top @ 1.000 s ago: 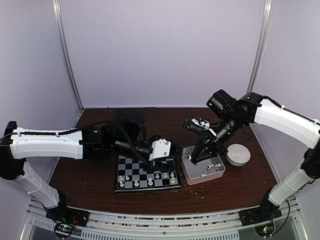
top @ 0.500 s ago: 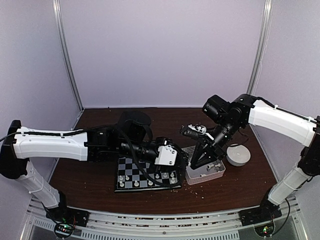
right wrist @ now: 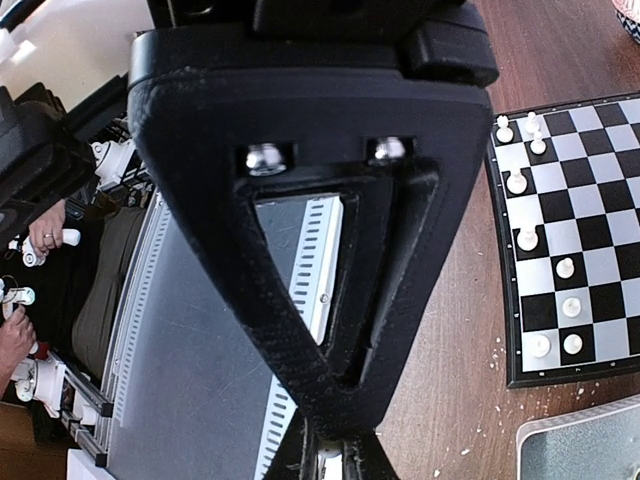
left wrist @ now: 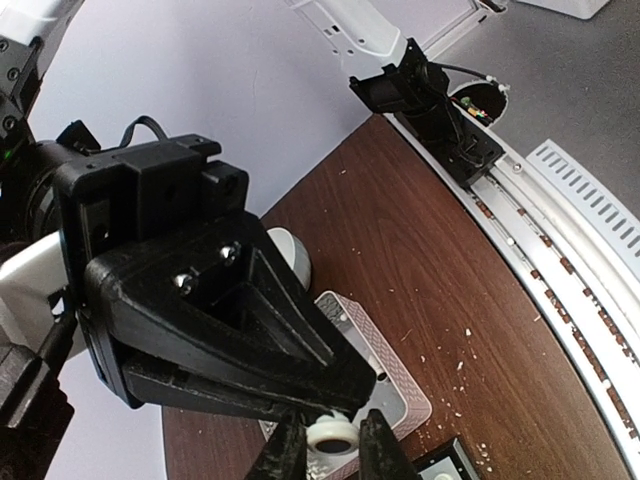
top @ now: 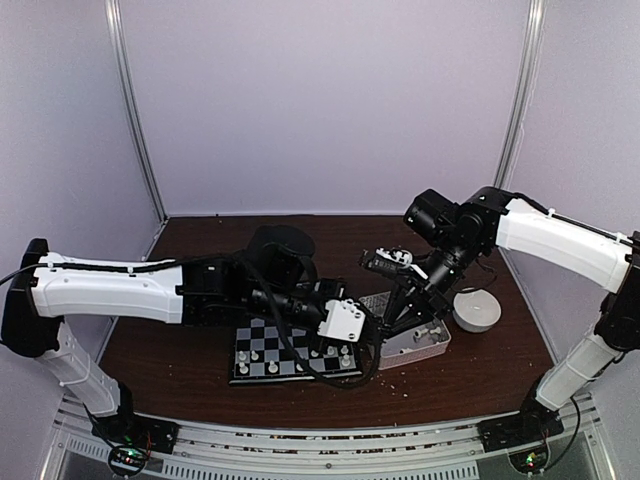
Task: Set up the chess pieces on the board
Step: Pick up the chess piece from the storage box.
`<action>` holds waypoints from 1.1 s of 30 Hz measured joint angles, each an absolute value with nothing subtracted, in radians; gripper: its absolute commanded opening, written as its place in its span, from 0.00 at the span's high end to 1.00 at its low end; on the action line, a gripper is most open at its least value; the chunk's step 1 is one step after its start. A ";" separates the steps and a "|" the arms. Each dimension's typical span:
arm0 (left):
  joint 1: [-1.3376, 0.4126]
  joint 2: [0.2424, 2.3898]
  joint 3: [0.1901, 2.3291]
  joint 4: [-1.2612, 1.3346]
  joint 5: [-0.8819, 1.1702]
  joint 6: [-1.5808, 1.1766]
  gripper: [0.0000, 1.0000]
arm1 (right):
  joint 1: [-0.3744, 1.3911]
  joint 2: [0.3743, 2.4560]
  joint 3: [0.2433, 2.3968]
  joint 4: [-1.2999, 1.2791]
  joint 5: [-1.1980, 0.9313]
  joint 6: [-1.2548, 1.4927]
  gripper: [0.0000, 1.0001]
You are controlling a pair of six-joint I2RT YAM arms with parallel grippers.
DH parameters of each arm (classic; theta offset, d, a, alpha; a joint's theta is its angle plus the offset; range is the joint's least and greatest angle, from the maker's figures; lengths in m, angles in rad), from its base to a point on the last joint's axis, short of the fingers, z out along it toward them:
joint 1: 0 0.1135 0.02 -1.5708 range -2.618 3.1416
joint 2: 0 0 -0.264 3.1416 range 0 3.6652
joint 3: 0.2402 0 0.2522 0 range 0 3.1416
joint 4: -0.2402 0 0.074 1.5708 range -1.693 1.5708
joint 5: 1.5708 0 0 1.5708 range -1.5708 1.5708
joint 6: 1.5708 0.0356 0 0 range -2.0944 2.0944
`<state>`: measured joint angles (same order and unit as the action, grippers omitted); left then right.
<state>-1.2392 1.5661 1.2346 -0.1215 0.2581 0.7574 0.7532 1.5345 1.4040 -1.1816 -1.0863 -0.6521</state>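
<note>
Several white chess pieces stood on the board, bunched in the rows along one edge, while most of its squares lay bare. By my judgement the set-up was barely begun, with one side only partly filled and no dark pieces in sight. My left tool hung at the board-side end of the clear tray, its jaws drawn in close on a white piece whose round end showed between the fingers. That piece was over the tray, not yet on the board. My right tool reached down at the tray too, jaws nearly together, but the tips ran out of the wrist view and I could not tell whether they held anything. Pale crumbs dotted the tabletop near the tray, and a white round dish sat just to the tray's right. No brand, label or lettering could be read anywhere.
</note>
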 measured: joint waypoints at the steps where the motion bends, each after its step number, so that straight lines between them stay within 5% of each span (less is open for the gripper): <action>1: -1.239 1.566 1.235 -0.122 0.257 0.757 0.87 | 0.753 1.534 1.404 -1.181 -1.088 -0.652 0.93; 4: -1.239 1.566 1.235 -0.122 0.248 0.753 0.91 | 0.753 1.534 1.404 -1.182 -1.088 -0.649 0.91; 11: -1.240 1.566 1.230 -0.088 0.204 0.702 0.95 | 0.739 1.533 1.406 -1.190 -1.103 -0.656 0.58; 19: -1.122 1.525 1.081 0.188 0.175 0.384 0.95 | 0.516 1.458 1.459 -1.134 -1.151 -0.566 0.59; 33: -1.022 1.534 0.946 0.820 0.140 -0.212 0.94 | 0.479 1.491 1.435 -0.225 -1.194 0.277 0.55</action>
